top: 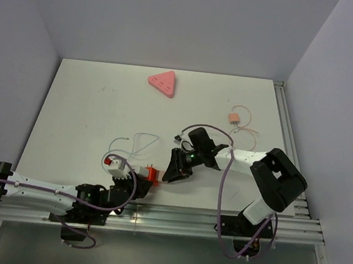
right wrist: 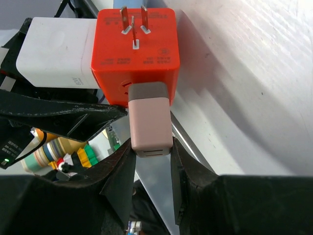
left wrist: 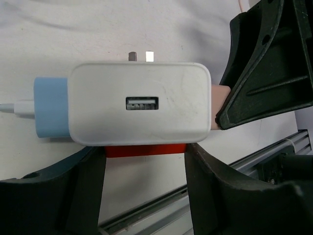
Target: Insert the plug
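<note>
A red cube adapter (top: 152, 174) sits near the table's front edge with a white USB charger (top: 118, 165) plugged into it. My left gripper (top: 134, 181) is shut on the adapter. In the left wrist view the charger (left wrist: 139, 103) fills the middle, and the adapter (left wrist: 145, 150) shows as a red strip between my left gripper's (left wrist: 145, 152) jaws. My right gripper (top: 174, 167) is shut on a pink plug (right wrist: 149, 122). The plug's front end sits in the side of the adapter (right wrist: 134, 49), between my right gripper's (right wrist: 150, 152) jaws. The pink plug (left wrist: 220, 95) also shows in the left wrist view.
A pink triangular block (top: 163, 83) lies at the back of the white table (top: 90, 109). A small orange plug with a thin cable (top: 233, 118) lies at the right. Thin white cable (top: 138, 142) loops behind the charger. Metal rails (top: 218, 216) run along the front edge.
</note>
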You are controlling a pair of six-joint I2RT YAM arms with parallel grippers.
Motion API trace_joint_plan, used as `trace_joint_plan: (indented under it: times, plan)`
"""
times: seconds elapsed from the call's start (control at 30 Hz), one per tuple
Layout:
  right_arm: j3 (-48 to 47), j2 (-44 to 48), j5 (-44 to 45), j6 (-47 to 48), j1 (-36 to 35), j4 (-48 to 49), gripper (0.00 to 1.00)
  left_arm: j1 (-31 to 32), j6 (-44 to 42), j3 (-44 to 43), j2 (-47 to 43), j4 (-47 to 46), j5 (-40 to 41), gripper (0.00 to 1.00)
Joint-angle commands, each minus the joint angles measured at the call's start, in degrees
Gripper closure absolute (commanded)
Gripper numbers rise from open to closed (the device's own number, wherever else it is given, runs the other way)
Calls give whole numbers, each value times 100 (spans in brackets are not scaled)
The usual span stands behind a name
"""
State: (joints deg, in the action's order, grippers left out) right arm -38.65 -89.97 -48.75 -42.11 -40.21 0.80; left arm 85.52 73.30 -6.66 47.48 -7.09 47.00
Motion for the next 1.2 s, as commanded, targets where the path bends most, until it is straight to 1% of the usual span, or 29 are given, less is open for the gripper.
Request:
trace_joint_plan:
  times: [0.0,0.07,0.13,0.2,0.3,0.33,0.37,0.4,0.43,0.47,0.53,0.6,0.63,0.67,0.7,0.73,0.8,0.83,0.9,0.97,1.0,1.03,1.07,1.17]
  plan:
    - [-362,-416,200,309,-470,148,100,53,9,86,155,-415,-1580,100]
    - [-318,-223,278,299,-348,80,100,53,18,59,165,-407,-1580,100]
    - [-493,6,689,509,-190,-376,100,53,27,94,147,-477,-1589,100]
    - [-643,-107,569,449,-207,-458,100,53,1,129,173,-574,-1598,100]
    - [-994,-319,542,878,-233,-1045,100,35,-70,86,244,-609,-1624,100]
    - [-978,-267,473,836,-85,-1020,100,27,-79,85,252,-618,-1642,100]
    - [-873,-205,402,731,12,-707,100,27,-79,94,253,-653,-1659,100]
    - [-959,-283,436,730,56,-739,100,27,-70,112,244,-697,-1668,100]
    - [-1099,-432,402,991,5,-904,100,27,-70,164,244,-732,-1686,100]
    - [-1353,-807,45,1124,-40,-1106,100,27,-113,173,261,-810,-1686,100]
    - [-1487,-1004,-90,1266,-14,-1222,100,18,-131,147,288,-794,-1686,100]
    - [-1373,-1074,-55,1083,48,-811,100,18,-140,138,279,-785,-1712,100]
    - [-1442,-1197,-134,1204,13,-835,100,18,-140,173,279,-837,-1721,100]
    - [-1739,-1337,-204,1370,-109,-1245,100,18,-132,182,270,-855,-1730,100]
    - [-1846,-1504,-196,1572,-136,-1414,100,9,-149,182,279,-838,-1730,100]
    - [-1908,-1497,-100,1565,-128,-1477,100,18,-149,165,279,-812,-1730,100]
    - [-2075,-1540,407,1661,-49,-1722,100,18,-149,165,270,-811,-1730,100]
    - [-2207,-1584,393,1688,-57,-1810,100,18,-149,182,270,-820,-1738,100]
    - [-2339,-1733,209,1723,-198,-1837,100,9,-149,200,253,-838,-1730,100]
    - [-2340,-1821,340,1523,-242,-1602,100,9,-149,165,270,-794,-1730,100]
    - [-2348,-1935,88,1547,-277,-1513,100,0,-166,182,270,-846,-1747,100]
    - [-2557,-2067,137,1635,-286,-1756,100,0,-167,182,270,-846,-1747,100]
    - [-2612,-2207,251,1670,-277,-1802,100,9,-175,182,270,-855,-1756,100]
    - [-2533,-2226,86,1539,-260,-1504,100,0,-158,191,226,-811,-1765,100]
